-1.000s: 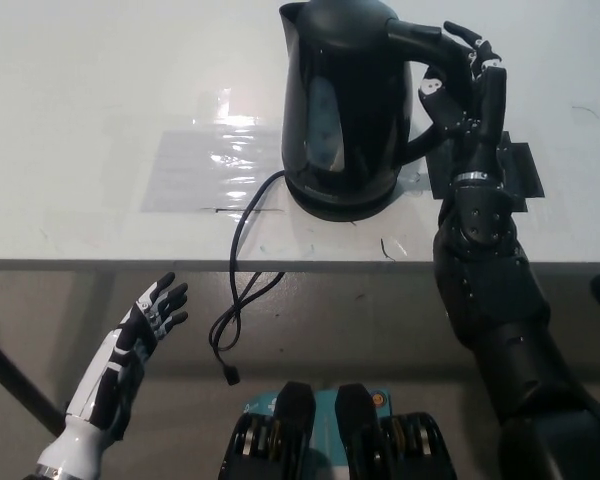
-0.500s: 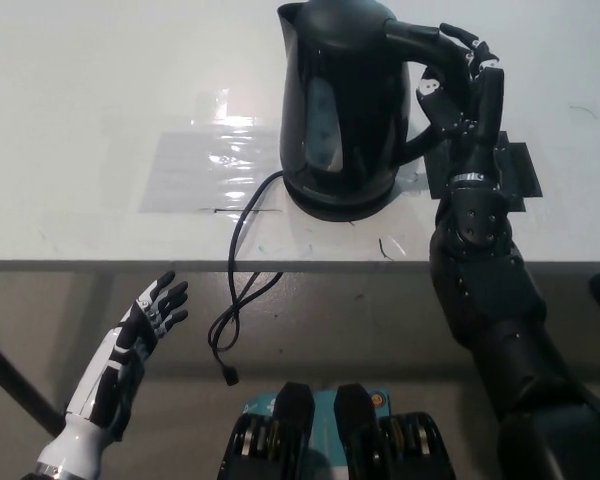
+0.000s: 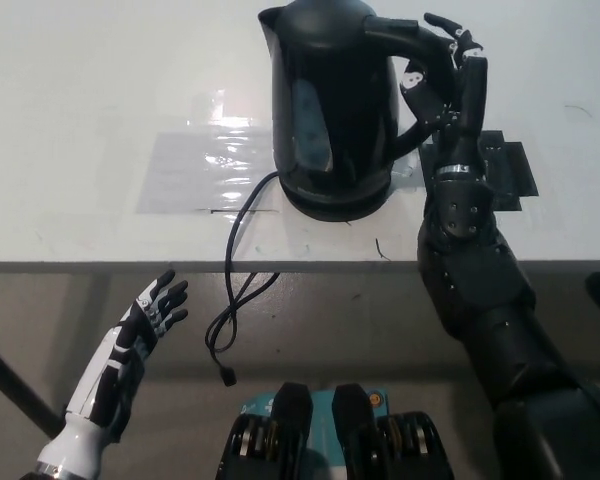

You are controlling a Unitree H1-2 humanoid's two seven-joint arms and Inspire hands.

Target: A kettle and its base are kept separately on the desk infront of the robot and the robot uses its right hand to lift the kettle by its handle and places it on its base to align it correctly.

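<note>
The black kettle (image 3: 330,100) is at the middle back of the white desk (image 3: 90,90), directly over its round black base (image 3: 337,208). Only the base's front rim shows under it, and I cannot tell whether the two touch. My black right hand (image 3: 442,62) is shut on the kettle's handle (image 3: 400,35) at the kettle's right, with the fingers wrapped over the top of the handle. The base's black cord (image 3: 235,270) runs forward and hangs off the desk's front edge. My white left hand (image 3: 152,310) rests open below the desk edge at the lower left.
A clear shiny tape patch (image 3: 205,165) lies on the desk left of the base. A black tape patch (image 3: 510,172) lies right of the kettle, partly behind my right forearm. The desk's front edge (image 3: 100,265) runs across the middle of the view.
The kettle and my right hand on its handle have shifted slightly left and up in the picture. The left hand has stayed put.
</note>
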